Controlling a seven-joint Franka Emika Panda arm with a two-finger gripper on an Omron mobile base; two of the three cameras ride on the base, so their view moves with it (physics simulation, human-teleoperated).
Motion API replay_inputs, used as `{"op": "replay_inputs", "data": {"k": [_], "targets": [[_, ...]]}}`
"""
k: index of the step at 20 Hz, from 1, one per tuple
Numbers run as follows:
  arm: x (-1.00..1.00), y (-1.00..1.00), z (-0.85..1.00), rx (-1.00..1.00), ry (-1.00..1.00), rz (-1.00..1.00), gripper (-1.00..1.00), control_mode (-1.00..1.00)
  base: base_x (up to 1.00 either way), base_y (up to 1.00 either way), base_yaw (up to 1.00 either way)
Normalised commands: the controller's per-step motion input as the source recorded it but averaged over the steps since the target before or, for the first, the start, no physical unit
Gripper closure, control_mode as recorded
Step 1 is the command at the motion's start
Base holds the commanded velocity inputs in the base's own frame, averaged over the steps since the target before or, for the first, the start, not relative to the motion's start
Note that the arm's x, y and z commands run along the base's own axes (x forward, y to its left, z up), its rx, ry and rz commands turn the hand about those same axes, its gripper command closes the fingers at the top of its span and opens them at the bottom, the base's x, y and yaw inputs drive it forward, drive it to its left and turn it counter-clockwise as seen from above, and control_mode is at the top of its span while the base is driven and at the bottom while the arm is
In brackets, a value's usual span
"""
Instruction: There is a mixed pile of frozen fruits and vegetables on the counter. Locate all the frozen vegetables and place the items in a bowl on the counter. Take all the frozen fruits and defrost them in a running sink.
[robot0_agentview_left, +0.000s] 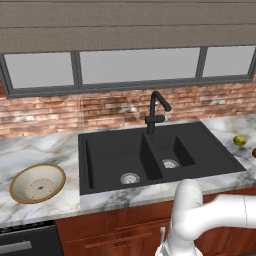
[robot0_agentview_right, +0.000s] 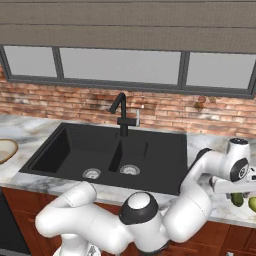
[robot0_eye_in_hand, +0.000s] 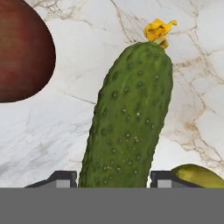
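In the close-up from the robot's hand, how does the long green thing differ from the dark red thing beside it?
The cucumber is long and narrow; the dark red ball is round. The cucumber is dark green with a bumpy skin and a withered yellow flower at its tip; the ball is smooth and deep red. The cucumber lies between the end effector's fingertips; the ball lies apart, untouched. Both rest on the marble counter.

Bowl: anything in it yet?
Empty. In the left base view the bowl on the counter left of the sink shows only its bare cream inside with the ring pattern.
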Motion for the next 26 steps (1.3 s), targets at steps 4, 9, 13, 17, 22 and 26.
{"op": "replay_inputs", "data": {"k": [4, 9, 13, 17, 22, 26], "targets": [[-0.31, 0.11, 0.92, 0.01, 0.00, 0.00, 1.00, -1.00, 0.00, 0.00, 0.00], [-0.27, 0.65, 0.97, 0.00, 0.00, 0.03, 1.00, -1.00, 0.00, 0.00, 0.00], [-0.29, 1.00, 0.54, -0.05, 0.00, 0.18, 1.00, -1.00, 0.00, 0.00, 0.00], [-0.47, 1.00, 0.36, -0.01, 0.00, 0.23, 1.00, -1.00, 0.00, 0.00, 0.00], [-0.59, 1.00, 0.47, 0.00, 0.01, 0.22, 1.00, -1.00, 0.00, 0.00, 0.00], [-0.52, 1.00, 0.50, 0.00, 0.02, 0.22, 1.00, -1.00, 0.00, 0.00, 0.00]]}}
